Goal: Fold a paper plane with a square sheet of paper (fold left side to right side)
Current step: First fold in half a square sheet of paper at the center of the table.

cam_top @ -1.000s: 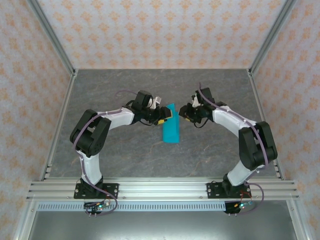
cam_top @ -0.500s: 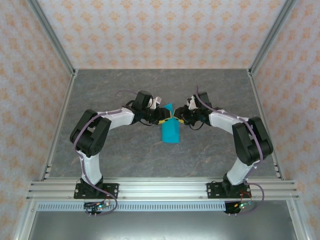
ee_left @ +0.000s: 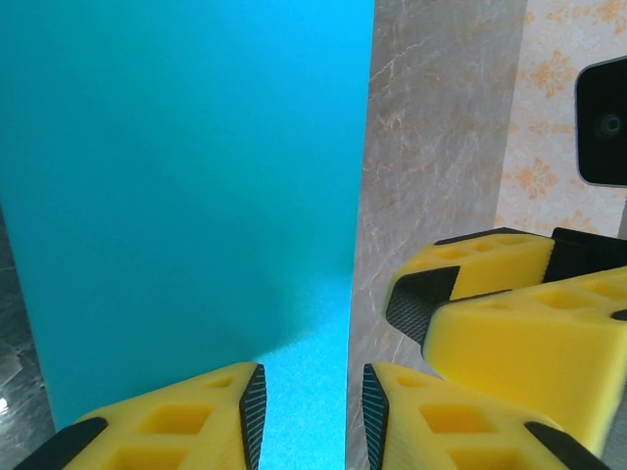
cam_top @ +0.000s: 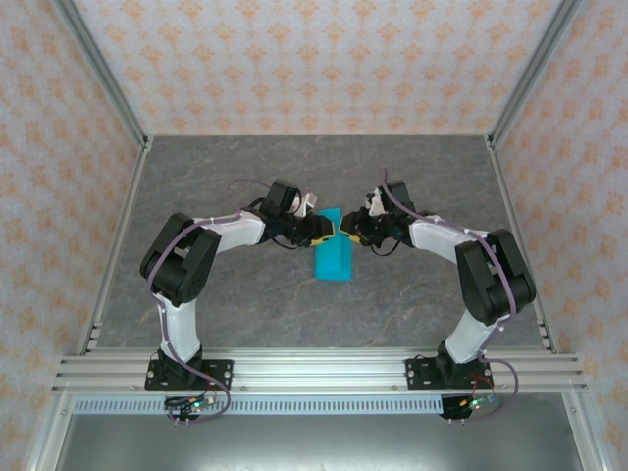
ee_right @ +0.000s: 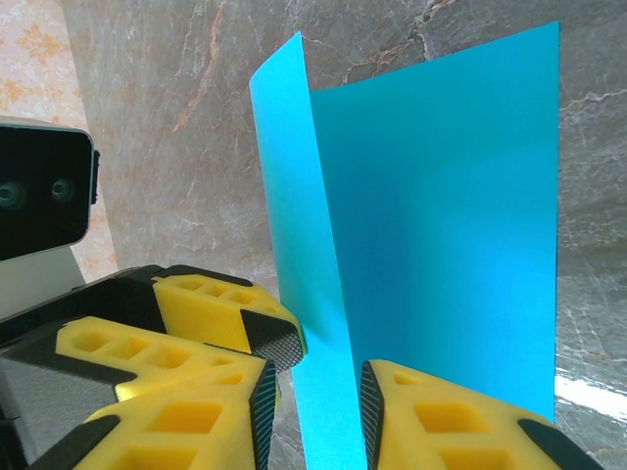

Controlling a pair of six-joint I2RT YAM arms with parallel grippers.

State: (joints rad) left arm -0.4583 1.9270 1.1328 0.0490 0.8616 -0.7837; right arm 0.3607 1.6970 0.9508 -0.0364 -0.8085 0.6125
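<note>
The sheet of paper (cam_top: 334, 259), bright cyan-blue, lies doubled over in a narrow strip at the middle of the table. My left gripper (cam_top: 325, 229) and right gripper (cam_top: 346, 232) meet tip to tip at its far end. In the left wrist view the paper (ee_left: 186, 176) runs between the left gripper (ee_left: 313, 416) jaws, which stand apart with table showing beside its edge. In the right wrist view a raised flap of the paper (ee_right: 294, 196) stands between the parted right gripper (ee_right: 315, 416) jaws. One of the left gripper's fingertips (ee_right: 279, 338) touches that flap.
The grey marble-patterned table (cam_top: 245, 304) lies bare around the paper. Aluminium frame posts (cam_top: 108, 78) and patterned walls enclose it. The right gripper's yellow fingers (ee_left: 490, 313) crowd the left gripper's tip.
My right gripper has moved left to meet the left gripper at the paper's far end. The left jaws have narrowed around the paper.
</note>
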